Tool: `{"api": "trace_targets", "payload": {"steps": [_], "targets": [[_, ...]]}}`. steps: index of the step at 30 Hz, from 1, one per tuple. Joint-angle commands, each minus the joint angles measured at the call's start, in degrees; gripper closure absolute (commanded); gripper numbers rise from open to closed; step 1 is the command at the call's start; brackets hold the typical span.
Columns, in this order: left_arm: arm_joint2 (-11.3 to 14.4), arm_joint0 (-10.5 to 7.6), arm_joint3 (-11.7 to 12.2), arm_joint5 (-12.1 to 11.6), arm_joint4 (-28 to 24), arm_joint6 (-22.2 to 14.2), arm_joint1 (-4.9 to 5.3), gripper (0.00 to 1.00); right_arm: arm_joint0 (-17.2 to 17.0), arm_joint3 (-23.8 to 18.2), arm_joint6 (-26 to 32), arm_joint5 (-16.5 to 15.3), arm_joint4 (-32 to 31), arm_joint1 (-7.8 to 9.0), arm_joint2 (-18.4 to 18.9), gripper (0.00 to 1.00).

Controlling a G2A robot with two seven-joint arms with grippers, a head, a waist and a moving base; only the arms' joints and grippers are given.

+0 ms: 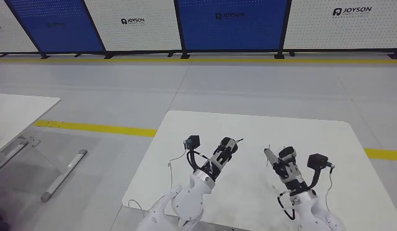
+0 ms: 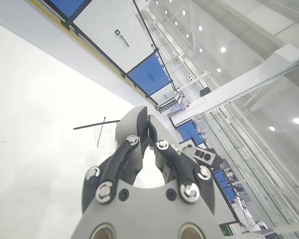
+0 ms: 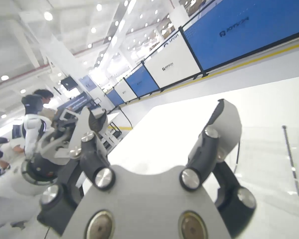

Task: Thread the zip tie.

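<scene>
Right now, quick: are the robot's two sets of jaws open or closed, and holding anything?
Left gripper: jaws shut, apparently on a zip tie.
Right gripper: jaws open, holding nothing.

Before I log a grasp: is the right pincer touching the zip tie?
Apart. Right wrist view: bare table between the open right pincer and zip tie.

Round ceiling lamps (image 2: 223,49) high above the white table (image 1: 310,138) flood the hall with even, bright light. The tabletop glares almost blank white. Beyond the table, the partition panels (image 3: 239,26) bow towards the wrist views' edges.
</scene>
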Motion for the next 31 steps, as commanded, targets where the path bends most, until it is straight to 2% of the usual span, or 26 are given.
{"api": "trace_targets", "payload": {"steps": [1, 3, 5, 16, 18, 23, 25, 31], "targets": [[-0.64, 0.57, 0.23, -0.05, -0.65, -0.02, 0.07, 1.0, -1.47, -1.53, -2.71, 0.0, 2.58, 0.38, 1.52, 0.0], [-1.24, 1.15, 0.32, -0.15, -1.01, -0.33, 0.17, 1.0, -2.28, -2.3, -3.33, 0.0, 4.72, 0.74, 2.56, 0.0], [-1.15, 1.65, 0.27, -0.25, 1.01, -2.77, 0.46, 1.0, -2.45, -2.5, -3.16, 0.0, 5.23, 0.93, 2.85, 0.0], [-1.15, 1.65, 0.27, -0.25, 1.01, -2.77, 0.46, 1.0, -2.48, -2.49, -3.15, 0.26, 5.78, 0.89, 2.82, 0.0], [-1.26, 1.56, 0.61, -0.02, 0.7, -2.35, 0.42, 1.0, -2.39, -2.38, -2.78, 0.7, 9.96, 0.78, 3.44, 0.0], [-0.94, 1.63, 0.89, 1.51, -0.88, 0.87, 0.01, 1.0, -2.97, -2.68, -1.13, 1.36, 19.27, 1.02, 8.45, 0.0], [-0.89, 1.69, 0.92, 1.76, -1.03, 1.58, -0.05, 1.0, -2.93, -2.47, 0.64, 2.44, 19.57, 1.19, 9.63, 0.0], [-0.89, 1.69, 0.92, 1.76, -1.03, 1.58, -0.05, 1.0, -2.93, -2.47, 0.64, 2.44, 19.57, 1.19, 9.63, 0.0]]}}
